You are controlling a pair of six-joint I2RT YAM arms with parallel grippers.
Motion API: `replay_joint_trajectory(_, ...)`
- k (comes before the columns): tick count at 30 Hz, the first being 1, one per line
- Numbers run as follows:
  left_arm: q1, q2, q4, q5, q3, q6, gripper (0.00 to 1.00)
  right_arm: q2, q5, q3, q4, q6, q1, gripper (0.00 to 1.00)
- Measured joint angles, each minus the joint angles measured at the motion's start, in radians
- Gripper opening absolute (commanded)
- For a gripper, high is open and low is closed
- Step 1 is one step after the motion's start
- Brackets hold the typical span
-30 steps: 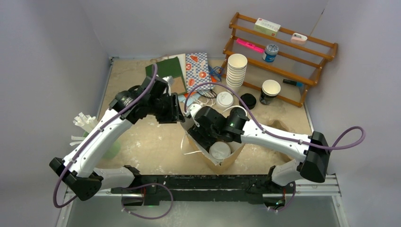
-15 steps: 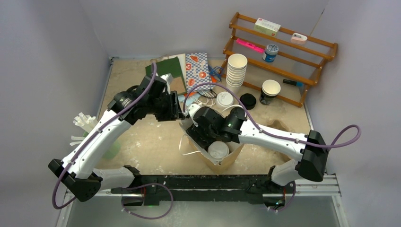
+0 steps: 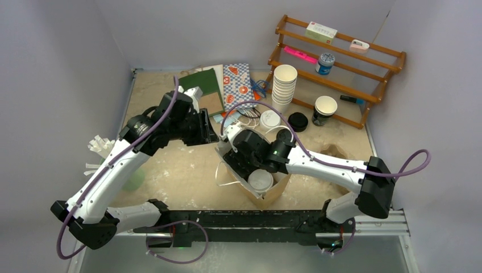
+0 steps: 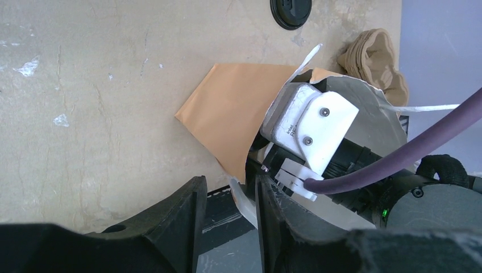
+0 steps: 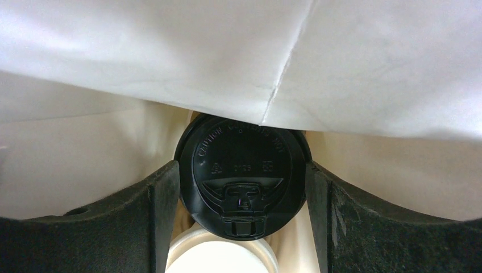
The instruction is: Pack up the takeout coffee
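A brown paper bag (image 3: 271, 194) stands open near the table's front middle. Inside it sits the white-lidded coffee cup (image 3: 260, 180). My right gripper (image 5: 241, 168) reaches down into the bag, shut on the black-lidded coffee cup (image 5: 241, 151), with a finger against each side of the lid. That cup hangs just above the white lid (image 5: 219, 256). My left gripper (image 3: 211, 135) is at the bag's far-left rim. In the left wrist view its jaws (image 4: 229, 179) stand apart. The bag's white handle strip (image 4: 247, 202) lies below them, clear of both fingers.
A stack of white cups (image 3: 283, 84), a loose white lid (image 3: 270, 119), a loose black lid (image 3: 298, 121) and a dark lidless cup (image 3: 324, 110) sit behind the bag, before a wooden rack (image 3: 352, 62). Booklets (image 3: 237, 84) lie at the back, a beige cloth (image 3: 335, 152) to the right.
My left arm has risen a little. My right gripper has shifted slightly left and lower in the bag with the black-lidded cup.
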Motion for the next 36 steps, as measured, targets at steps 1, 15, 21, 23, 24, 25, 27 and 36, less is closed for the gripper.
replay_joint_trajectory(1, 0.0, 0.0, 0.001, 0.0, -0.002, 0.0, 0.39, 0.0, -0.001, -0.003, 0.006, 0.0, -0.002, 0.44)
replay_joint_trajectory(15, 0.0, 0.013, 0.021, 0.019, -0.016, 0.0, 0.37, -0.037, -0.032, -0.095, 0.127, 0.018, -0.038, 0.43)
replay_joint_trajectory(21, 0.0, 0.014, 0.024, 0.023, -0.016, 0.001, 0.38, -0.047, -0.032, -0.107, 0.142, 0.023, -0.04, 0.53)
replay_joint_trajectory(23, 0.0, 0.016, 0.026, 0.026, -0.016, 0.001, 0.38, -0.048, -0.031, -0.103, 0.134, 0.023, -0.04, 0.55)
replay_joint_trajectory(24, 0.0, 0.017, 0.027, 0.027, -0.016, 0.001, 0.38, -0.048, -0.029, -0.098, 0.125, 0.023, -0.04, 0.56)
replay_joint_trajectory(25, 0.0, 0.018, 0.028, 0.029, -0.016, 0.001, 0.38, -0.048, -0.028, -0.093, 0.115, 0.024, -0.04, 0.58)
replay_joint_trajectory(27, 0.0, 0.022, 0.029, 0.031, -0.016, 0.001, 0.38, -0.048, -0.027, -0.085, 0.097, 0.027, -0.04, 0.62)
replay_joint_trajectory(36, 0.0, 0.024, 0.029, 0.037, -0.018, 0.0, 0.38, -0.049, -0.013, -0.062, 0.039, 0.034, -0.04, 0.97)
